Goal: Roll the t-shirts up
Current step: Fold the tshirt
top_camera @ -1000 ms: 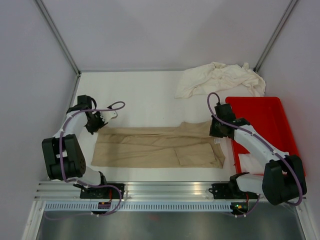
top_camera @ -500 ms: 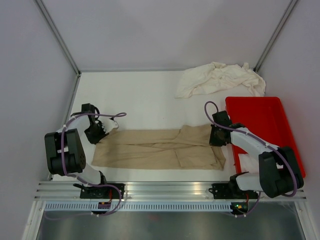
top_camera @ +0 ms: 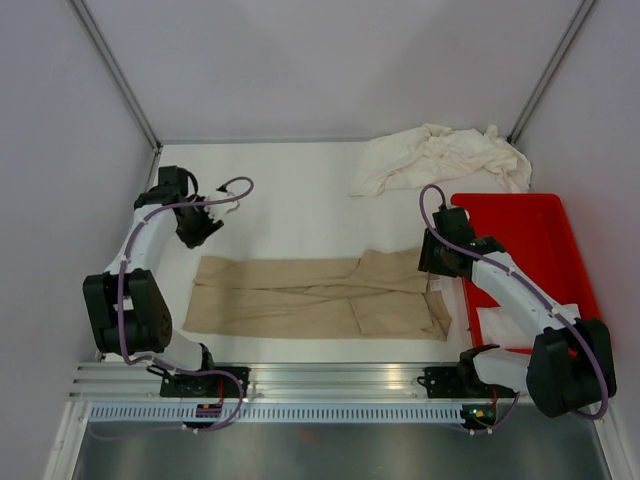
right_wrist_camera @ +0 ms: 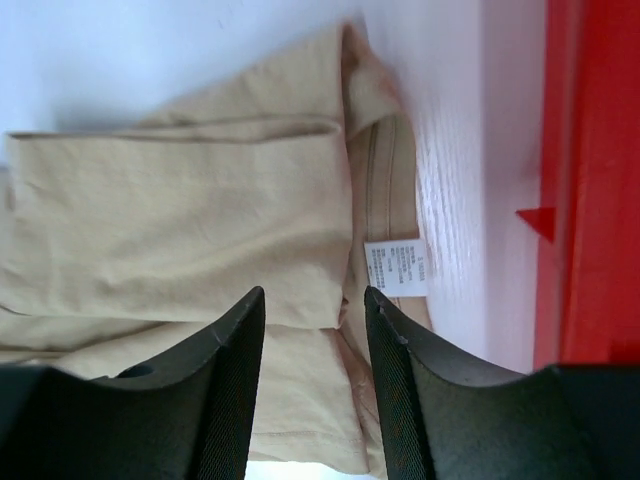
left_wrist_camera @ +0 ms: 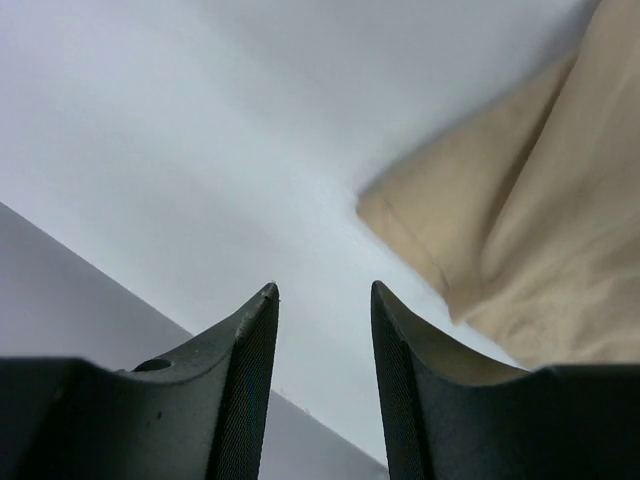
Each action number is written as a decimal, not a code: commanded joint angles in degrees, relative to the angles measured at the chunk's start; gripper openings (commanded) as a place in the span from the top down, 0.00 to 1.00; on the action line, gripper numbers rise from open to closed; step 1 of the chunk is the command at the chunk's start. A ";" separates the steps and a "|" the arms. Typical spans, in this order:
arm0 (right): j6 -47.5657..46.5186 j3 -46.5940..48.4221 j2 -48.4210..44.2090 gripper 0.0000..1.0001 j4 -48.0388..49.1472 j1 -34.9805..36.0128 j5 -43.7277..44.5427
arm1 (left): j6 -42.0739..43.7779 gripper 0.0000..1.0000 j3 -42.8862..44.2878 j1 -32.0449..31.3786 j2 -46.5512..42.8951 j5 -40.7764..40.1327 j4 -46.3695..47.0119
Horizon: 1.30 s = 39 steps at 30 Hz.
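Observation:
A tan t-shirt point(top_camera: 310, 297) lies folded into a long flat strip across the near part of the table. My left gripper point(top_camera: 200, 228) hovers off its far left corner, open, with nothing between the fingers; in the left wrist view that gripper point(left_wrist_camera: 325, 292) is over bare table and the tan cloth point(left_wrist_camera: 520, 230) lies to the right. My right gripper point(top_camera: 436, 262) is open just above the shirt's right end point(right_wrist_camera: 200, 220). The same gripper point(right_wrist_camera: 314, 292) stands beside the white neck label point(right_wrist_camera: 395, 268). A crumpled heap of cream-white t-shirts point(top_camera: 440, 160) lies at the back right.
A red plastic tray point(top_camera: 530, 245) stands at the right, close to my right arm, and its rim point(right_wrist_camera: 590, 180) shows in the right wrist view. Grey walls close in the white table point(top_camera: 290, 190) on the left, back and right.
Both grippers went from shut to open and let go of the tan t-shirt's ends. The left gripper drew back toward the far left; the shirt now lies flat.

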 commanded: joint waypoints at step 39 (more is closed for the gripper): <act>2.37 -12.11 -0.10 0.68 16.82 -5.44 -9.51 | -58.11 0.66 24.59 -55.72 31.76 12.54 16.02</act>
